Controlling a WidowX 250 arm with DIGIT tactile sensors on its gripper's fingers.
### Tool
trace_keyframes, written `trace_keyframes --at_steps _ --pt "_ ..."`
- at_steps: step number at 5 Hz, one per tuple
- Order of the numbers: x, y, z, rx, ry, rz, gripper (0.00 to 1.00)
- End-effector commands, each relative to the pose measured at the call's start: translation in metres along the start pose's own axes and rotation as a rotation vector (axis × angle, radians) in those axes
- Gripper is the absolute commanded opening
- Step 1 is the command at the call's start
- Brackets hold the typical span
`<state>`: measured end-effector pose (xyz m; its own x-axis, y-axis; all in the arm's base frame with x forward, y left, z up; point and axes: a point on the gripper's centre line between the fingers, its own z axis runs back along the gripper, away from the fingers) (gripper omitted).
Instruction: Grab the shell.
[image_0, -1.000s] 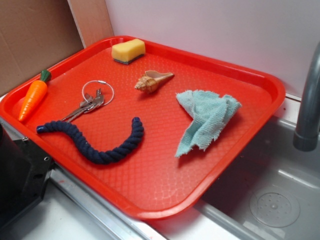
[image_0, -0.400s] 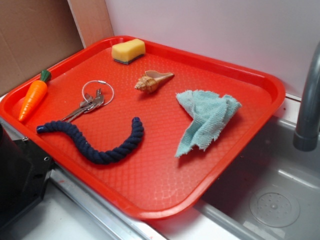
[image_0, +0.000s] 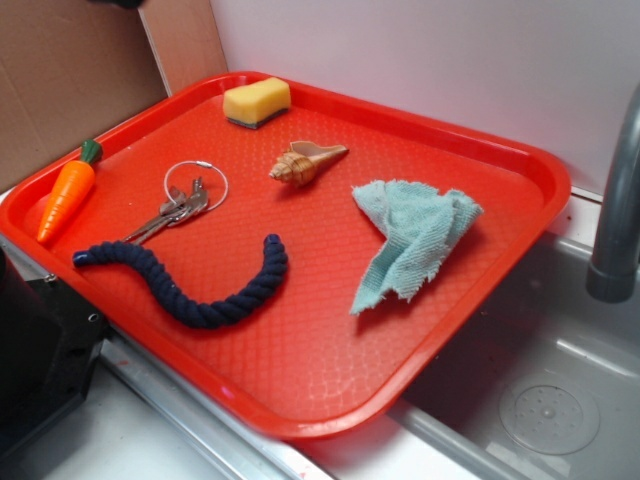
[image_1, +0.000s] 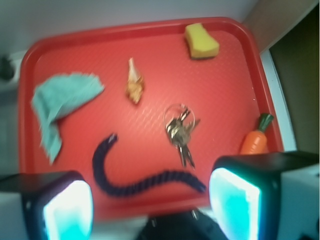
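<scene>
A kitchen sink setup: a grey faucet pipe (image_0: 618, 210) rises over a steel basin with a round drain (image_0: 548, 412), and a red tray (image_0: 470, 310) rests across its edge

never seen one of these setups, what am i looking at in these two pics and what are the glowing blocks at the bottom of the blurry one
This is a small robot arm with two cameras. One picture is a side view of a red tray beside a sink. The blurry one looks down from a camera on the arm's wrist. The glowing blocks are the two fingers of its pincer, spread wide apart and holding nothing.

On the tray lie a shell, which the arm is meant to grab, a yellow sponge, a toy carrot, keys on a ring, a dark blue rope and a pale blue cloth. The pincer is high above them all.
</scene>
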<state>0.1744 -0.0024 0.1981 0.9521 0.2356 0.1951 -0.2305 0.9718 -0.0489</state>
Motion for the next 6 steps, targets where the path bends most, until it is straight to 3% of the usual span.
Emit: trace_keyframes --at_steps 1,3,5,6 --pt "0.050 -0.001 -0.049 -0.014 -0.097 0.119 1.00" --pt "0.071 -0.011 -0.103 -0.017 -0.082 0.078 1.00" --pt "0.065 -0.013 -0.150 -0.017 -0.022 0.024 1.00" --pt "0.070 -0.016 -0.172 -0.065 0.011 -0.015 1.00"
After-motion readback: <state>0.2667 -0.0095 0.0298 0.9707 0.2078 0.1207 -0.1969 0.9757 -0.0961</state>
